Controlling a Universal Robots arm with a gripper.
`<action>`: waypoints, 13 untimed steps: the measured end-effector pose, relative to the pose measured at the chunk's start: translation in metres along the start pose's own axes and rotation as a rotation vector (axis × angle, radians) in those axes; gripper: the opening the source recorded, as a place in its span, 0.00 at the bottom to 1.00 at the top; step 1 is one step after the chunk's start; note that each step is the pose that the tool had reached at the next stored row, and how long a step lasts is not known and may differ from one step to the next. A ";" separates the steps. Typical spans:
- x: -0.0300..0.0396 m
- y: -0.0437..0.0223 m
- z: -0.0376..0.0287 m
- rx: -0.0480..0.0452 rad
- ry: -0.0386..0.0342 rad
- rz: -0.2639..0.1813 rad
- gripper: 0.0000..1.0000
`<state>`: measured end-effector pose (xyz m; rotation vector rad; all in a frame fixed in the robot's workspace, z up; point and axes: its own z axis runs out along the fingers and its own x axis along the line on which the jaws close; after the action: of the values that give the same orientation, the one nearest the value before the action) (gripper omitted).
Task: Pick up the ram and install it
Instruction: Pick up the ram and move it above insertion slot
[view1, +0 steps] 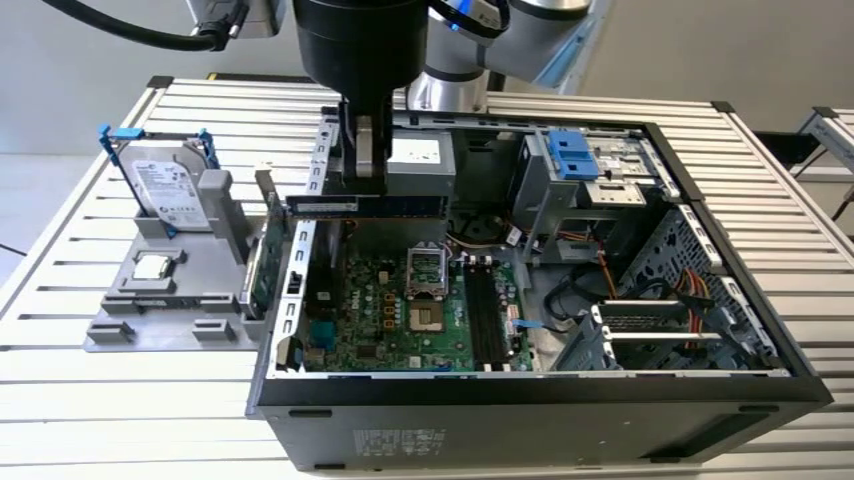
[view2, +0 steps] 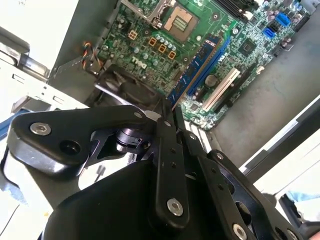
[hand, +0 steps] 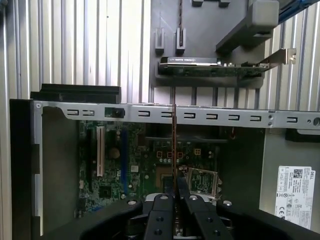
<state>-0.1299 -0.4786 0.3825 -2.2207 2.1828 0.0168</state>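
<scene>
Gripping the ram (view1: 310, 206), the gripper (view1: 364, 188) has its fingers (hand: 162, 205) clenched on the stick's upper edge, near mid-length.
- Exterior view: the stick hangs level, long edge down, jutting out to both sides of the fingers. It is in the air, clear of the board.
- Below the fingers: the open computer case (view1: 534, 385), with the motherboard (view1: 387, 320) flat on its floor. The empty processor socket (view1: 424, 268) sits below and just off to one side. The dark memory slots (view1: 487, 320) lie farther off, well apart from the stick.
- First wrist view: the ram (hand: 174, 140) shows edge-on as a thin line running straight out from between the fingertips, crossing the case's slotted metal rail (hand: 225, 117).
- Second wrist view: the stick (view2: 192, 70) reaches out over the board.
- Beyond the rail, outside the case: the expansion card (hand: 210, 70) stands in a grey fixture (view1: 174, 325), the hard drive (view1: 171, 195) upright next to it.
</scene>
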 end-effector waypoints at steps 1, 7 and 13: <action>0.0000 -0.0012 0.0000 0.0000 0.0000 0.000 0.00; 0.0002 -0.0081 0.0001 0.0000 0.0000 0.000 0.00; 0.0003 -0.0150 0.0002 0.0000 0.0000 0.000 0.00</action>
<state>-0.1149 -0.4786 0.3825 -2.2207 2.1828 0.0168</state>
